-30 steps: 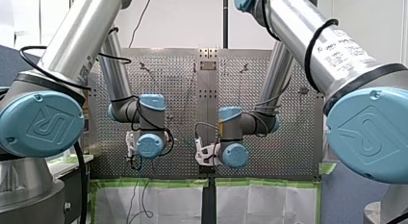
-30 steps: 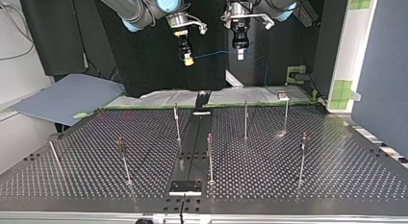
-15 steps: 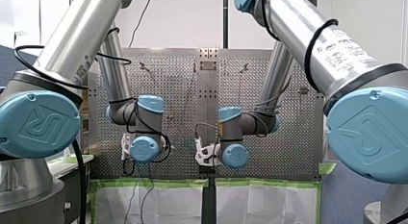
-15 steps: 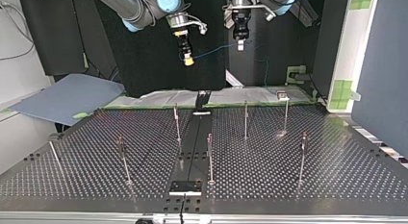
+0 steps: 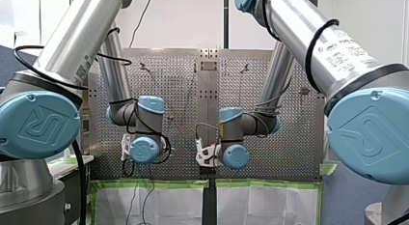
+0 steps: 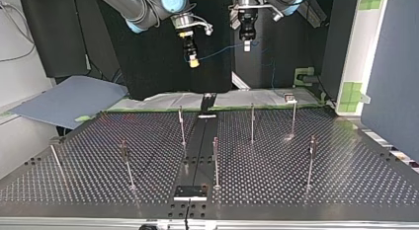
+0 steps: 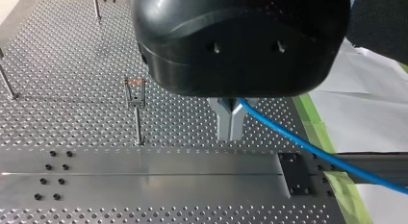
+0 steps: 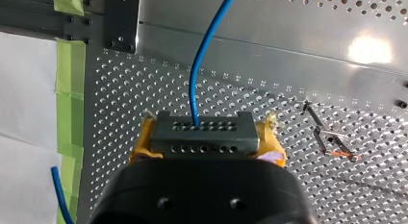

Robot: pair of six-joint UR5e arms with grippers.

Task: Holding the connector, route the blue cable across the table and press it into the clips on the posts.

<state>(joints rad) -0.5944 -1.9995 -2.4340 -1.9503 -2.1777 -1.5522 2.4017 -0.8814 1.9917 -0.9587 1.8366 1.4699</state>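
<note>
In the right wrist view my right gripper [image 8: 206, 137] has its yellow pads [image 8: 144, 140] shut on a grey connector [image 8: 202, 132], held above the perforated table [image 8: 269, 89]. The blue cable [image 8: 204, 60] leaves the connector's face. In the left wrist view my left gripper [image 7: 230, 133] has its metal fingers shut on the blue cable [image 7: 308, 147], which trails away past the table's edge. The top view shows my right gripper [image 6: 192, 59] and my left gripper [image 6: 246, 45] high at the far side, with the blue cable [image 6: 222, 50] spanning them. Thin posts [image 6: 252, 122] with clips stand below.
Several clip posts [image 6: 215, 158] dot the perforated table [image 6: 321, 190], one [image 7: 136, 104] just beside my left gripper. A smooth metal rail [image 6: 197, 151] runs down the table's middle. Green tape [image 8: 67, 118] and white sheets border the arms' edge. A grey-blue sheet [image 6: 69, 99] lies at the top view's left.
My left gripper has risen in the top view and shifted towards the front view's left, drawing the cable tighter. My right gripper has held still with the connector.
</note>
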